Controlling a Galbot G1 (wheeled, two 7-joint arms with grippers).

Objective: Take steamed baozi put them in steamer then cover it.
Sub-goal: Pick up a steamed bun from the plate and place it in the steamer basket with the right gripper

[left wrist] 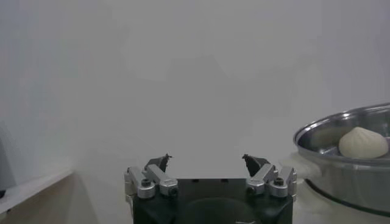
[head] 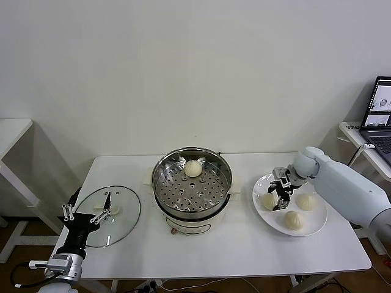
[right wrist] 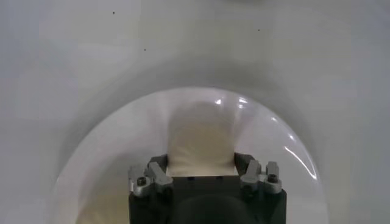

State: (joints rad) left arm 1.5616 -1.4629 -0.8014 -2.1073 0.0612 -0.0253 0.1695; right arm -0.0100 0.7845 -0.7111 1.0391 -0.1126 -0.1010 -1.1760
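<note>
The steamer stands mid-table with one baozi on its perforated tray at the far side; this shows in the left wrist view too. Three baozi lie on a white plate to the right. My right gripper is down on the plate, its fingers closed against both sides of the leftmost baozi, which sits between them in the right wrist view. The glass cover lies flat at the table's left. My left gripper hangs open and empty over the cover's near-left edge.
A laptop stands on a side table at the far right. Another white table is at the far left. The steamer's side handle points toward the plate. A white wall is behind.
</note>
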